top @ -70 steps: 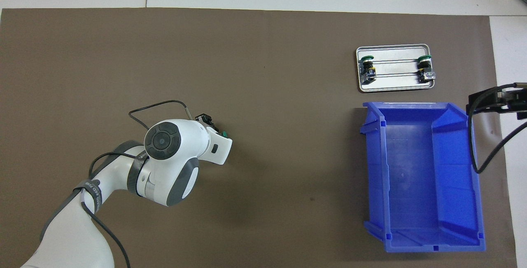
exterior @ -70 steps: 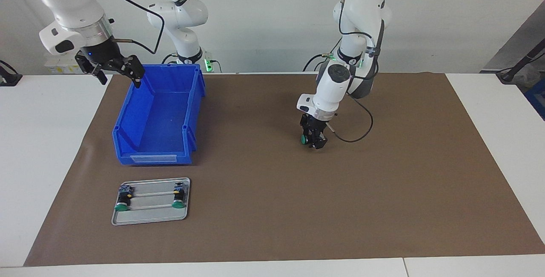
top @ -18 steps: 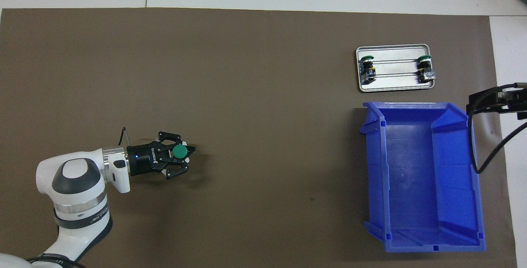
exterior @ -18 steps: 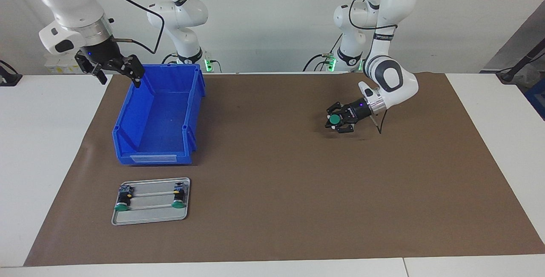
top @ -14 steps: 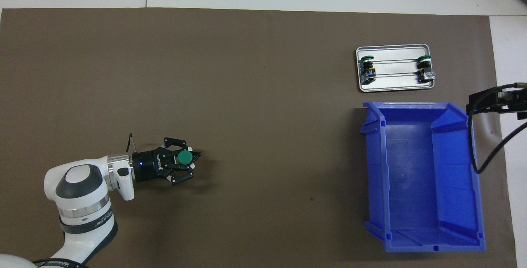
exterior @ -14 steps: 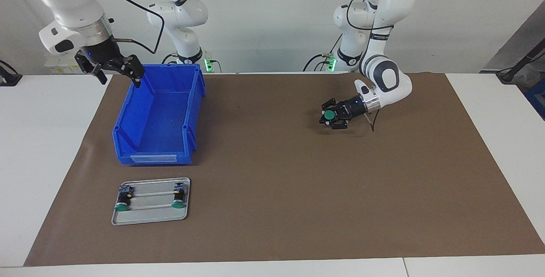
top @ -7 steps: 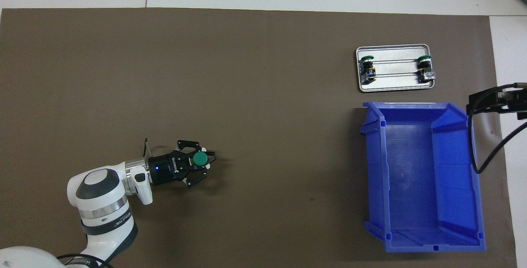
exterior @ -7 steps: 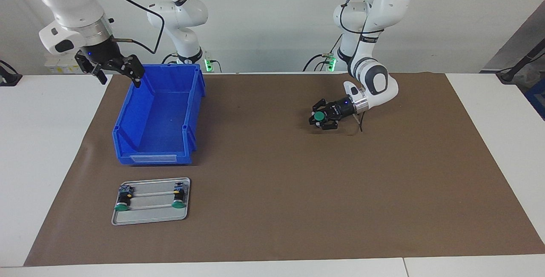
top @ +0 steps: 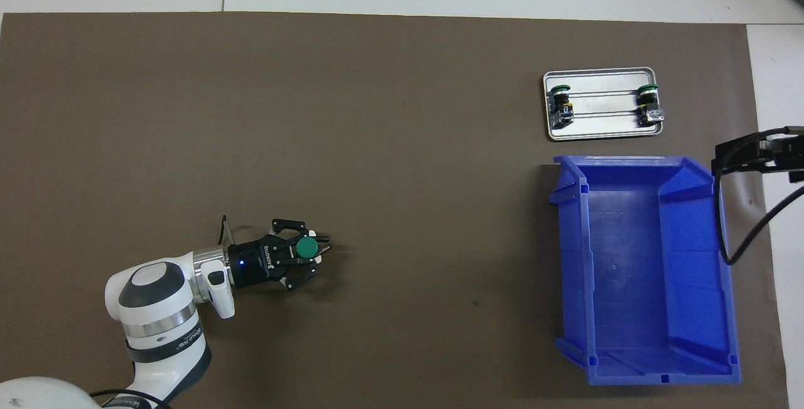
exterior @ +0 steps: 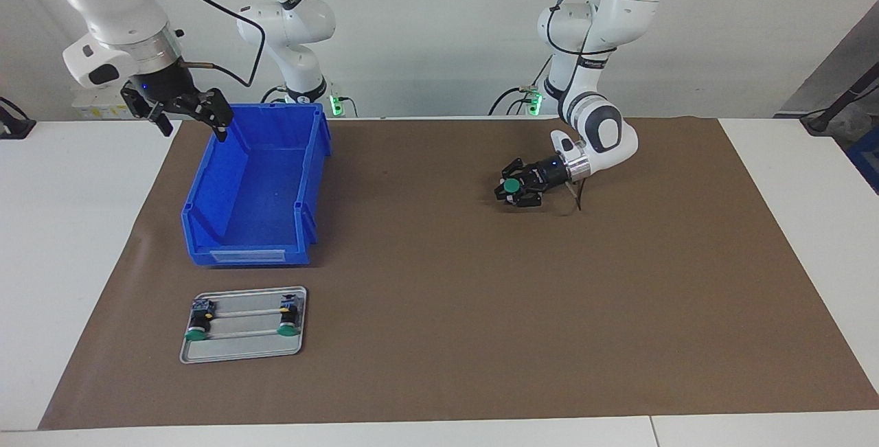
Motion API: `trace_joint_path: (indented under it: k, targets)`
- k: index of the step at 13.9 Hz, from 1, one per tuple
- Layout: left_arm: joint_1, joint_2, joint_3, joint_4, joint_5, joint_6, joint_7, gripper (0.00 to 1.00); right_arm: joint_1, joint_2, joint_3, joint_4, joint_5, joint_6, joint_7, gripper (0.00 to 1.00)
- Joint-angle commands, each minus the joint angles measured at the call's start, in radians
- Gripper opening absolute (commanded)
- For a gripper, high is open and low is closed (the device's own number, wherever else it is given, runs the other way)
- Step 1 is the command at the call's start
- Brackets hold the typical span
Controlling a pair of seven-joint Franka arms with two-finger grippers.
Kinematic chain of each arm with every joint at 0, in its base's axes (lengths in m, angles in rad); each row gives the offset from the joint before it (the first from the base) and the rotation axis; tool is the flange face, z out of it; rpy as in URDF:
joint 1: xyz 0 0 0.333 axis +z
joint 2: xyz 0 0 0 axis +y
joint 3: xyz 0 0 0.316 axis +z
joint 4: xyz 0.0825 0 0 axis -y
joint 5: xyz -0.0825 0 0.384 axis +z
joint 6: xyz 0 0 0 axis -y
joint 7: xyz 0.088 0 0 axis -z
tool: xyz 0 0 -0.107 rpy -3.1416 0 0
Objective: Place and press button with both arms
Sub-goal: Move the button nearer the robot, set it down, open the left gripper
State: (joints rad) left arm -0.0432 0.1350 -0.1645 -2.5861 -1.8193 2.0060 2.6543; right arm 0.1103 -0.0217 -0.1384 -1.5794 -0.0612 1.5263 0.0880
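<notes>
The button (exterior: 509,187) (top: 306,247) shows its round green cap facing up, low over the brown mat (exterior: 481,330) at the left arm's end. My left gripper (exterior: 509,192) (top: 313,250) lies nearly level, shut on the button's dark body, which the fingers mostly hide. My right gripper (exterior: 184,109) (top: 757,156) hangs open and holds nothing, above the blue bin's (exterior: 310,179) (top: 568,258) end near the tray; that arm waits.
A metal tray (exterior: 240,352) (top: 600,127) lies farther from the robots than the bin. Two more green-capped buttons (exterior: 197,327) (exterior: 287,320) rest on it. The bin shows nothing inside. White tabletop borders the mat.
The left arm has moved the button a little nearer the robots. The right arm has not moved.
</notes>
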Motion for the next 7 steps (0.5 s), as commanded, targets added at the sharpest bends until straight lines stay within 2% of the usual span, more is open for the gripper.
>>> trace_joint_path:
  k: [1,4,6,7]
  targets:
    - [0.006,-0.011,0.008,-0.038,-0.023,-0.035,0.053,0.18,-0.011,-0.020,0.008,-0.019,0.012,-0.005,-0.019,1.00]
    - [0.008,-0.011,0.011,-0.049,-0.023,-0.030,0.068,0.20,-0.011,-0.020,0.008,-0.019,0.012,-0.005,-0.019,1.00]
    - [0.008,-0.011,0.011,-0.049,-0.023,-0.026,0.067,0.39,-0.011,-0.020,0.008,-0.021,0.012,-0.005,-0.019,1.00]
    - [0.008,-0.011,0.011,-0.048,-0.023,-0.026,0.067,0.57,-0.011,-0.020,0.008,-0.019,0.012,-0.005,-0.019,1.00]
